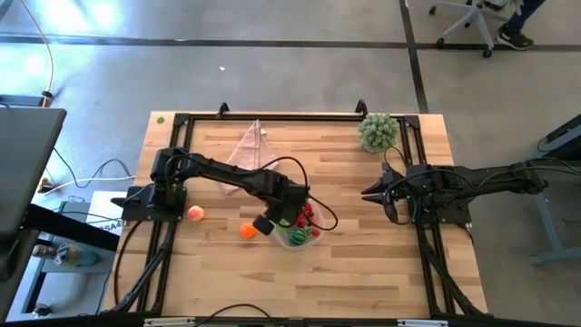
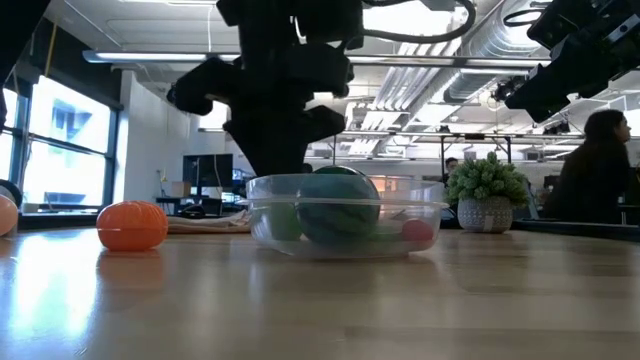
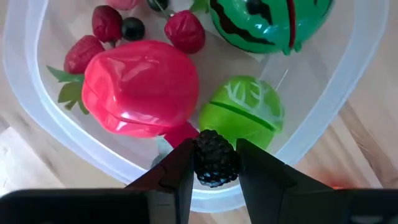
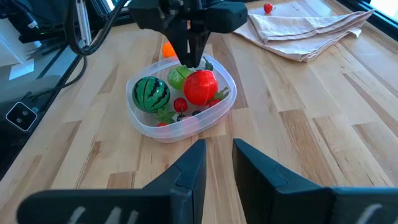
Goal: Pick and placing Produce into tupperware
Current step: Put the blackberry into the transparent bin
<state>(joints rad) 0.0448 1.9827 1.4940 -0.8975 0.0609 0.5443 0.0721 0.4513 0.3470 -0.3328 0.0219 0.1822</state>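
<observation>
The left hand (image 3: 214,167) grips a dark berry (image 3: 215,158) over the tub (image 4: 180,127) (apples and melon inside). The right hand (image 4: 217,163), slightly parted and empty, waits apart.

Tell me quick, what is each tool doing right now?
Left tool: closed on a blackberry, over the tupperware.
Right tool: empty, fingers slightly apart, waiting at the table's right side.

Open-plan office or lab, probably: exposed ceiling ducts (image 2: 400,95), monitors (image 2: 205,172), office chair (image 1: 472,23).
</observation>
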